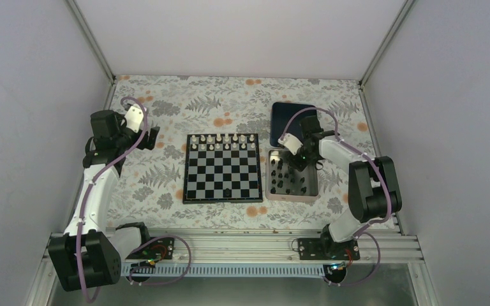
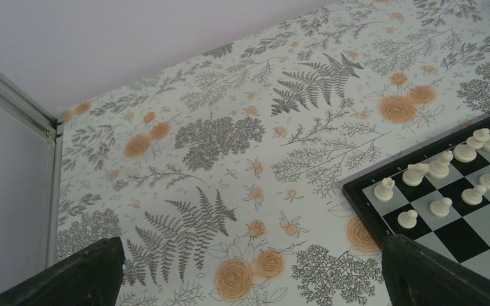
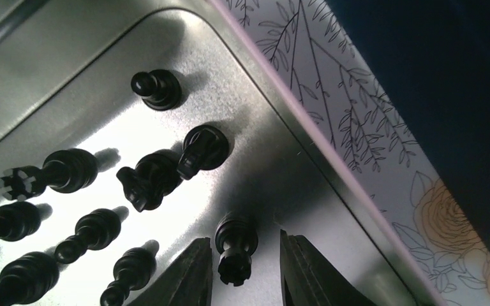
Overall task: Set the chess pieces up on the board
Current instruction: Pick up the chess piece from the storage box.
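The board lies mid-table, with white pieces along its far two rows and one black chess piece near its front edge. Several black chess pieces stand in the silver tray. My right gripper is down inside that tray, open, its jaws on either side of a black rook with a small gap on each side. My left gripper hangs open and wide over the floral cloth, just off the board's far left corner, with nothing between its fingers.
A dark blue tray sits just behind the silver tray, and its edge shows close to my right fingers. The silver tray's wall runs beside the rook. White pieces stand near my left gripper.
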You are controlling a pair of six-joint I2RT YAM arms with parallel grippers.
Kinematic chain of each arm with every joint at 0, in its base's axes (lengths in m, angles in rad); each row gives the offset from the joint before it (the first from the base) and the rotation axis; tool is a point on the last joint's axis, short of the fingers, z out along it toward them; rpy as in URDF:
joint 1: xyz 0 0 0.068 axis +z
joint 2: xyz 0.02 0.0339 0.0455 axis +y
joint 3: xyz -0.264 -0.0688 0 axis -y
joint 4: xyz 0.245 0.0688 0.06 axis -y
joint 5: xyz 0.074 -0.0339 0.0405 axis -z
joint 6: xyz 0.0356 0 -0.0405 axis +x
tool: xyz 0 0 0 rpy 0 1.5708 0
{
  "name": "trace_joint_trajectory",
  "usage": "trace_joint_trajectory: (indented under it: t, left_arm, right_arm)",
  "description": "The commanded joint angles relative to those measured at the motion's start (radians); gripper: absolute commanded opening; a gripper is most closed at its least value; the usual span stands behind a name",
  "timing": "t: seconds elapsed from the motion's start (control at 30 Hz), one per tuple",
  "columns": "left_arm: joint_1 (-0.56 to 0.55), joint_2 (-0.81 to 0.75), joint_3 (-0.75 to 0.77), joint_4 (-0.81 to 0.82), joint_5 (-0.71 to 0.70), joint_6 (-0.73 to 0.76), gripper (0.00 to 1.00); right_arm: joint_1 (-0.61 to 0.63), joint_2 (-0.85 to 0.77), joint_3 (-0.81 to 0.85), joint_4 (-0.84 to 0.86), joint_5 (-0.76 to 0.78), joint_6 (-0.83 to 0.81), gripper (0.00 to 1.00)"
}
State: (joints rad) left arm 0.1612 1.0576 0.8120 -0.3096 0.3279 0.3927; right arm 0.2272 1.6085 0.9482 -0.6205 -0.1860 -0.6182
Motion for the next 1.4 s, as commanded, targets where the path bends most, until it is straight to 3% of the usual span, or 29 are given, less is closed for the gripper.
trace_joint_trajectory:
  t: [0.0,0.5,0.77,1.07,1.37]
  left_arm:
    - [0.004,-0.016,0.005,0.006,0.031,0.009,1.0]
    - [0.004,-0.024,0.012,-0.009,0.031,0.014,1.0]
    - [0.004,-0.035,0.02,-0.018,0.03,0.014,1.0]
    - [0.005,-0.031,0.036,-0.019,0.056,-0.003,1.0]
    - [0.004,-0.036,0.039,-0.018,0.05,-0.011,1.0]
  right_arm:
    - [-0.008,0.011,-0.025,0.023,-0.017,0.006,0.29]
    - [-0.008,0.016,-0.033,0.032,-0.042,0.009,0.06]
    - [0.014,-0.102,0.075,-0.115,-0.031,0.015,0.04]
    - [0.285,-0.12,0.425,-0.333,0.042,0.076,0.05]
    - [0.549,0.13,0.646,-0.393,0.025,0.056,0.06]
